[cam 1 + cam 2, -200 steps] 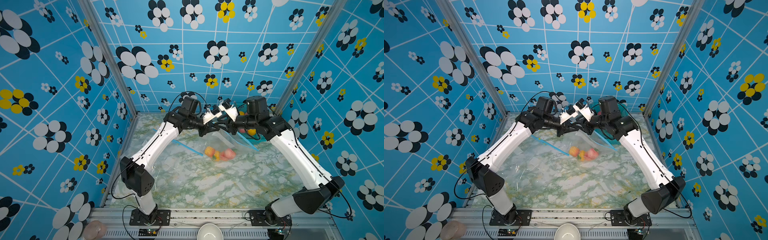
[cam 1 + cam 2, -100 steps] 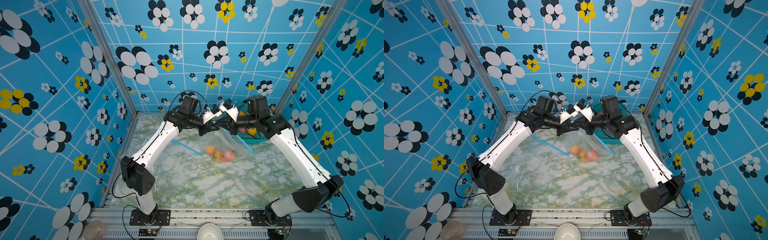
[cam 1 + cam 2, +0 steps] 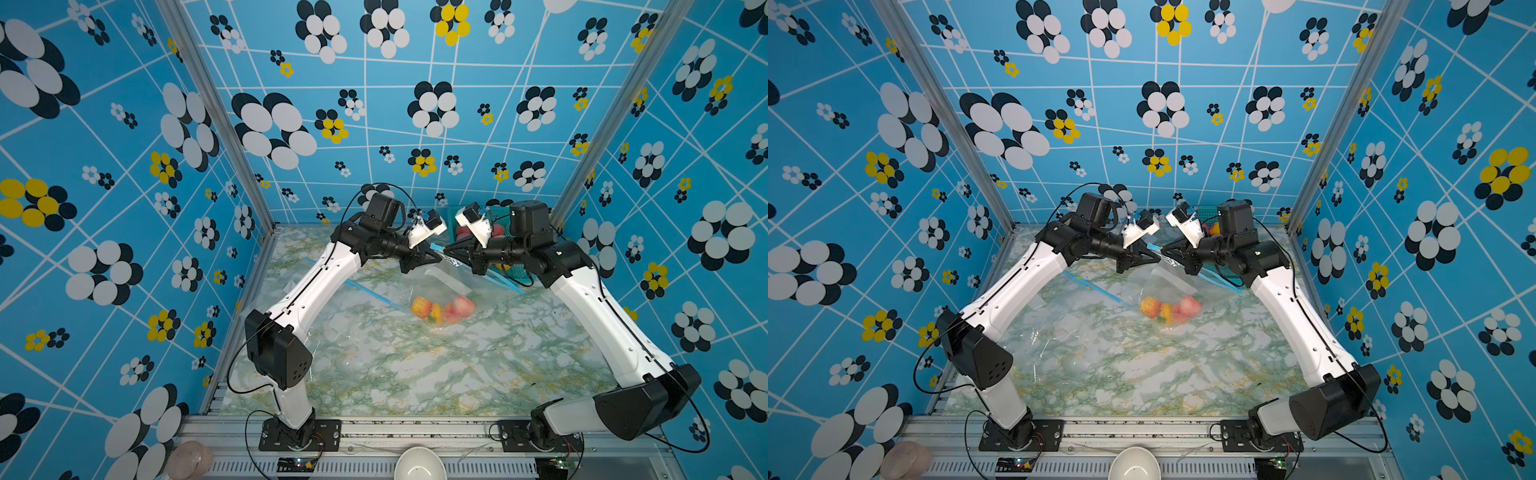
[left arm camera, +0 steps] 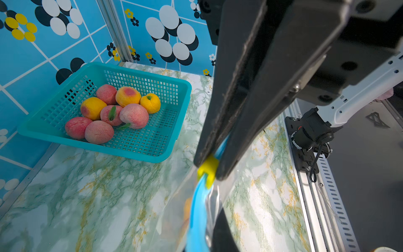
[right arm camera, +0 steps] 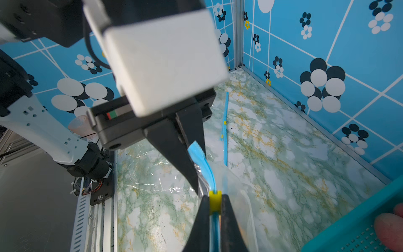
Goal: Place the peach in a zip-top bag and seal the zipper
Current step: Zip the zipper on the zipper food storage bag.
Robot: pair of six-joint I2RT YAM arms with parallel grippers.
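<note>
The left gripper (image 4: 208,167) clamps the blue zipper strip (image 5: 197,150) of the zip-top bag (image 3: 446,279), the right gripper (image 5: 214,196) pinches its yellow slider (image 5: 214,204) just beside, and the peach (image 3: 460,308) lies inside the bag at about 6 o'clock of both

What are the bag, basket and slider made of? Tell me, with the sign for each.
Bag: thin clear plastic film, glossy; fruit shows through it.
Basket: rigid teal plastic, moulded grid of holes.
Slider: yellow, probably hard plastic; matt, blocky.

Both top views look down on the whole table (image 3: 415,374); both wrist views closely frame the slider (image 4: 208,167).
</note>
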